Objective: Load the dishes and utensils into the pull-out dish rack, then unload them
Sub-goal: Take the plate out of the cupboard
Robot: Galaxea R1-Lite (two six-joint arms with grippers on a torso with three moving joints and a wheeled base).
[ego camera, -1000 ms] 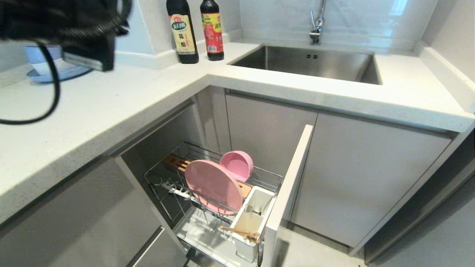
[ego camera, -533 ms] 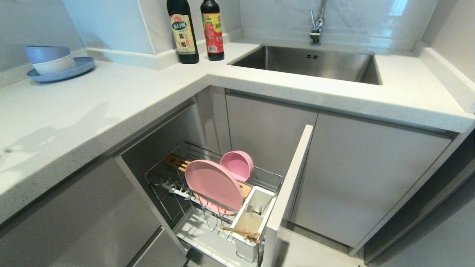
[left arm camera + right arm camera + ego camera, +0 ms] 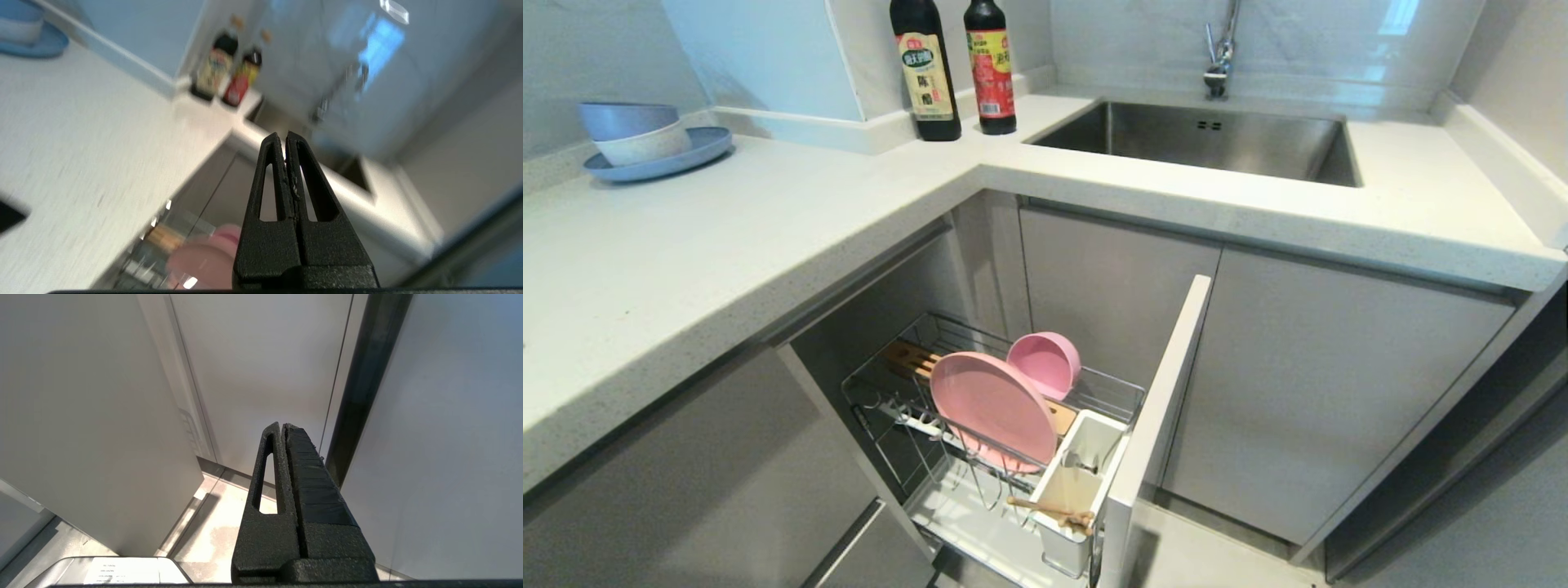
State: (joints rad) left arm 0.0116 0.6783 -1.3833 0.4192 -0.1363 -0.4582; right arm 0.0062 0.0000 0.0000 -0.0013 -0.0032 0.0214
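Surface: white L-shaped counter (image 3: pixel 727 237), sink (image 3: pixel 1201 139), two bottles (image 3: pixel 956 69) | rack (image 3: pixel 980 425) pulled out: pink plate (image 3: pixel 992 408) on edge, bowl (image 3: pixel 1045 363) behind, chopsticks (image 3: pixel 1054 513) in white cup (image 3: pixel 1078 482) | wrist views only: left gripper (image 3: pixel 285 136) above counter, jaws pressed together; right gripper (image 3: pixel 282 426) low by cabinet doors, pressed together.

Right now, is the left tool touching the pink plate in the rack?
Apart. In the left wrist view the left tool hangs shut above the counter, with the pink plate far below it. The head view shows the plate standing alone in the rack.
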